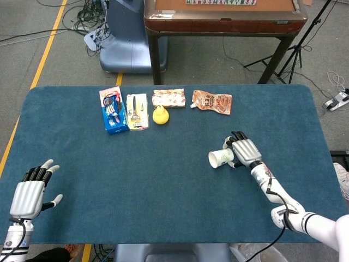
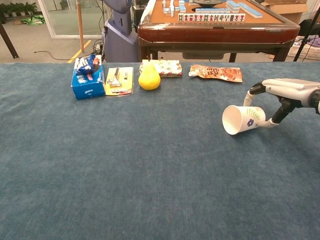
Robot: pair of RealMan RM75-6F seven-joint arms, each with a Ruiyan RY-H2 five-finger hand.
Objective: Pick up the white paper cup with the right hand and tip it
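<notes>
The white paper cup (image 1: 221, 158) (image 2: 243, 119), printed with a small flower, lies on its side on the blue table (image 1: 163, 196), its mouth facing left. My right hand (image 1: 244, 152) (image 2: 285, 89) is at the cup's base end. Its fingers (image 2: 248, 95) curl over the far side and its thumb (image 2: 272, 122) presses the near side, so it grips the cup. My left hand (image 1: 27, 194) is held above the table's near left corner with fingers apart, holding nothing. It does not show in the chest view.
Along the far side lie a blue box (image 1: 113, 115), a yellow packet (image 1: 137, 112), a yellow pear-shaped toy (image 1: 160, 115), a white snack pack (image 1: 168, 98) and an orange pouch (image 1: 211, 101). A wooden mahjong table (image 1: 223, 16) stands beyond the far edge.
</notes>
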